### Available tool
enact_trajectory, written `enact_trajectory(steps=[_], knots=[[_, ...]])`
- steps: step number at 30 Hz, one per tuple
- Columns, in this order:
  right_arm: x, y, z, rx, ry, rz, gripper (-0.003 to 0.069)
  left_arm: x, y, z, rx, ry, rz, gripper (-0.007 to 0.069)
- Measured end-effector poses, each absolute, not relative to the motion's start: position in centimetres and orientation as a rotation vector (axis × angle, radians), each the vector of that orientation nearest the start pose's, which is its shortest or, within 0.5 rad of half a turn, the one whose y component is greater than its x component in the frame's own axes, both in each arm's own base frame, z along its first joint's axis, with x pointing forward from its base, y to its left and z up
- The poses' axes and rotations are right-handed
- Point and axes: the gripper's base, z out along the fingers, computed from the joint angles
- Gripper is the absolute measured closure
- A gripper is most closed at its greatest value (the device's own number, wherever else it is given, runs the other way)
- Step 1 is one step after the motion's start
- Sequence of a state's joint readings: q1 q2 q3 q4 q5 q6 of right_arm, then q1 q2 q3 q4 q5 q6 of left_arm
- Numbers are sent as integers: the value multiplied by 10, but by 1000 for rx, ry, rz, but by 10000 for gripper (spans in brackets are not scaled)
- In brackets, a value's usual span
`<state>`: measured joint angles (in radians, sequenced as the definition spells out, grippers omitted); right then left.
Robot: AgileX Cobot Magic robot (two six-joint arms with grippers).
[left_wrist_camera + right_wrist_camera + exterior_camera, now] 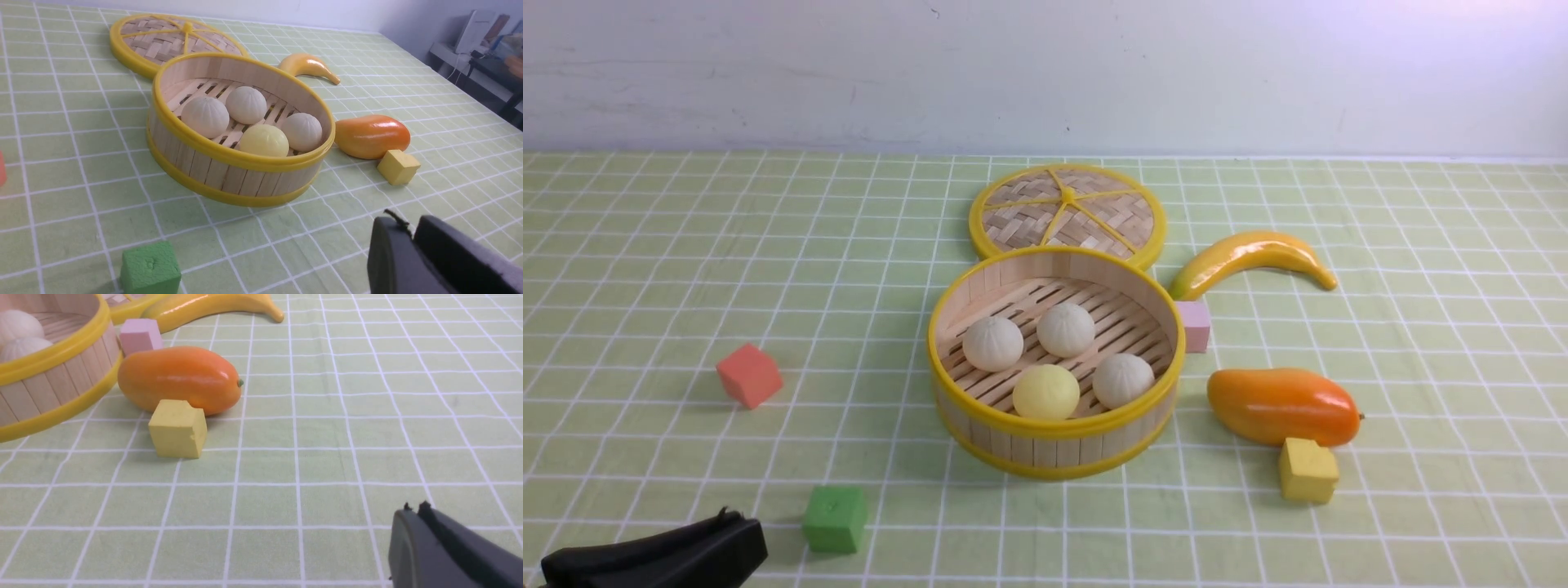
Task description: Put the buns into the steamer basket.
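The steamer basket (1054,449) stands in the middle of the checked cloth. Inside it lie three off-white buns (993,343) (1066,329) (1123,380) and one pale yellow bun (1046,392). The left wrist view shows the same basket (229,175) with the yellow bun (263,141) nearest its front rim. My left gripper (739,527) (410,222) is raised at the near left, well short of the basket, shut and holding nothing. The right gripper (414,510) is shut and empty over bare cloth to the right of the basket, and is outside the front view.
A flat woven lid (1067,214) lies behind the basket. A banana (1250,257), pink cube (1194,326), mango (1282,406) and yellow cube (1307,469) sit to its right. A red cube (749,375) and a green cube (835,518) are at its left.
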<state>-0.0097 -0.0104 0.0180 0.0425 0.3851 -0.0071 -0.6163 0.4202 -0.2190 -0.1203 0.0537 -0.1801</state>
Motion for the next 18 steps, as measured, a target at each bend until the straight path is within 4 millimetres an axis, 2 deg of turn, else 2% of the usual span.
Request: enact_trajectory(steps=[5,8,9,11,14,16,17,18], knots=[[52,1,173,28,1876,30,655,80,-52,252,280,1676,-628,552],[52,1,173,28,1876,30,652,75,-38,245,166,1627,-567,600],[52,1,173,28,1876,30,650,73,-32,242,108,1610,-536,638],[52,1,173,28,1876,30,650,70,-26,238,64,1598,-506,638],[52,1,173,28,1876,30,645,59,-13,218,-68,1597,-397,638],[52,1,173,29,1876,31,644,57,-11,208,-97,1612,-369,638],[52,1,173,29,1876,31,643,56,-9,193,-131,1678,-345,638],[52,1,173,29,1876,31,642,56,-9,191,-133,1686,-343,638]])
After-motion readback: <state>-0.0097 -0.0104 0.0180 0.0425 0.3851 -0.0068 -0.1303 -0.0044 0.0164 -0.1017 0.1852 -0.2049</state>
